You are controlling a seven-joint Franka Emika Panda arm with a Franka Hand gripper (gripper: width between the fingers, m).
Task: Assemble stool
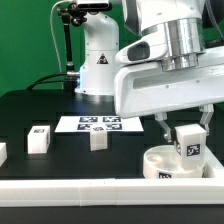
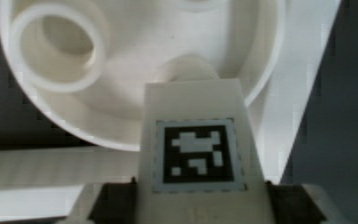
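Note:
My gripper (image 1: 187,135) is shut on a white leg block (image 1: 188,143) with a black-and-white tag, holding it just above the round white seat (image 1: 160,160) at the exterior view's right. In the wrist view the held leg block (image 2: 197,140) runs out from between my fingers (image 2: 119,203) toward the seat (image 2: 87,90), its far end over the disc near a round socket (image 2: 60,38). Whether the leg touches the seat I cannot tell. Two more leg blocks stand on the black table: one (image 1: 39,140) at the left, one (image 1: 98,138) in the middle.
The marker board (image 1: 88,124) lies flat behind the middle leg block. A white robot base (image 1: 97,60) stands at the back. A low white rail (image 1: 90,189) borders the table's front edge. Another white part (image 1: 2,152) shows at the far left edge.

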